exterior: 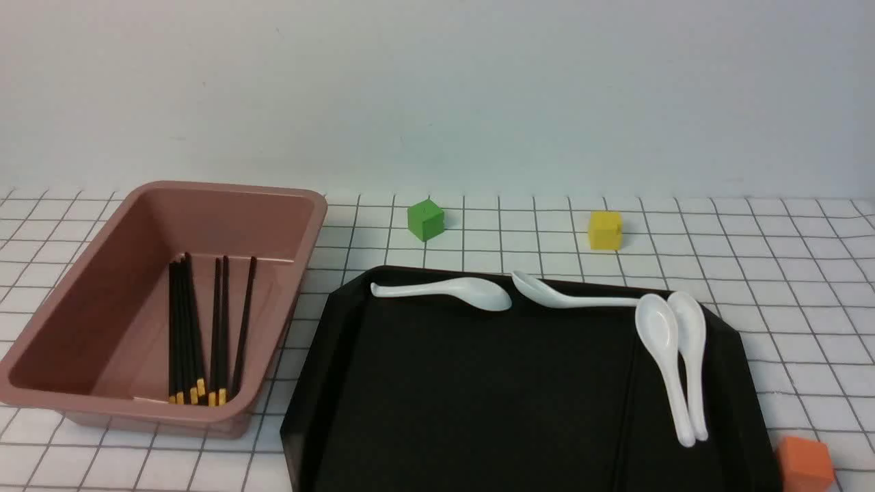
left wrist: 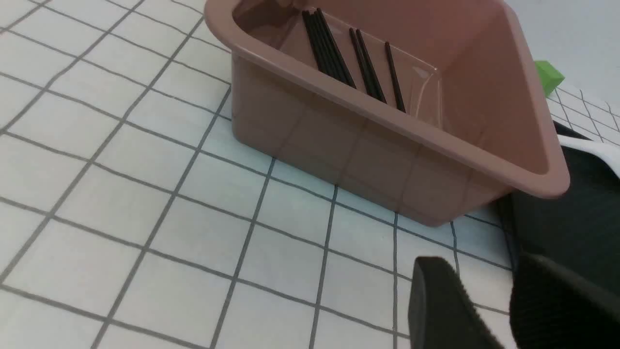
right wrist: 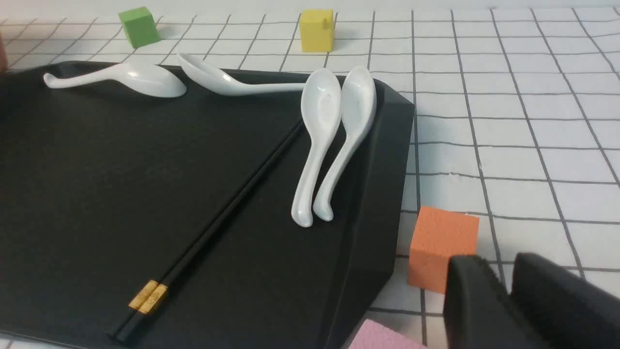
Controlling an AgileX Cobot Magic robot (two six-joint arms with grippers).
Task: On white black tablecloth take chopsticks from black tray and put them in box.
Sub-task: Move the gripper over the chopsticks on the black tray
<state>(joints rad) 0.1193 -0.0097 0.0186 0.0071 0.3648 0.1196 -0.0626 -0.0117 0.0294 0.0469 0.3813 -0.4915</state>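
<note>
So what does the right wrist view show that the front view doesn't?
Right wrist only: the yellow-banded ends of a chopstick pair left on the tray, and the right hand, empty. Front only: chopsticks lying in the box. Both: the tray, four spoons, and the green cube, yellow cube and orange cube.

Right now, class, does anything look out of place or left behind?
A chopstick pair lies on the black tray beside two white spoons, hard to spot black-on-black; the other chopsticks are in the box.
</note>
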